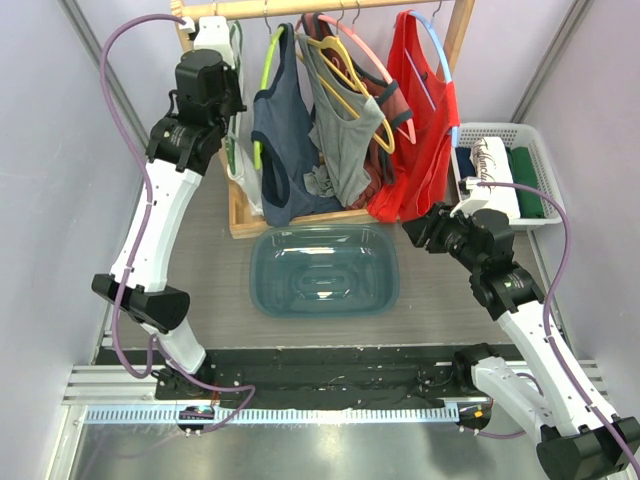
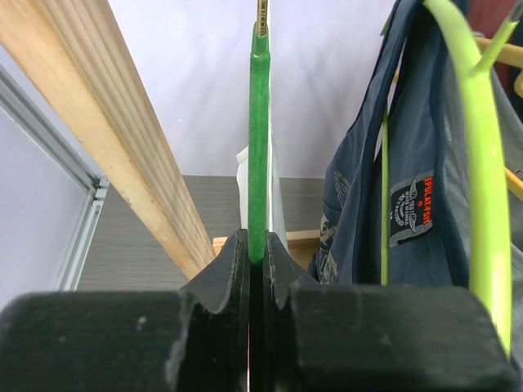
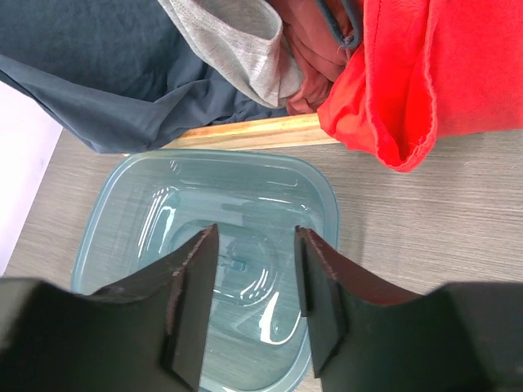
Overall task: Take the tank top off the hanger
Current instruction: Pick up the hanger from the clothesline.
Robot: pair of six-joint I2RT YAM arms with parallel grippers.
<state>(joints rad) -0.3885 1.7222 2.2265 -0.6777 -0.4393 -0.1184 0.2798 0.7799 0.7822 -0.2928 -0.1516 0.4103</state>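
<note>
A wooden rack (image 1: pixel 330 8) carries several tank tops on hangers. At its far left, a white tank top (image 1: pixel 246 172) hangs on a dark green hanger (image 2: pixel 258 139). My left gripper (image 2: pixel 257 247) is shut on that green hanger partway along, also seen from above (image 1: pixel 236 105). The white fabric (image 2: pixel 279 204) shows just behind the hanger. My right gripper (image 3: pixel 253 302) is open and empty, held above and just right of a teal basin (image 3: pixel 139 212), below the hem of a red tank top (image 3: pixel 441 73).
A navy top (image 1: pixel 285 150) on a lime hanger (image 2: pixel 478 163) hangs right beside the green one. Grey (image 1: pixel 345 130) and red (image 1: pixel 420 120) tops follow to the right. The rack's wooden post (image 2: pixel 106 122) is close on the left. A white basket (image 1: pixel 537 150) of folded clothes stands right.
</note>
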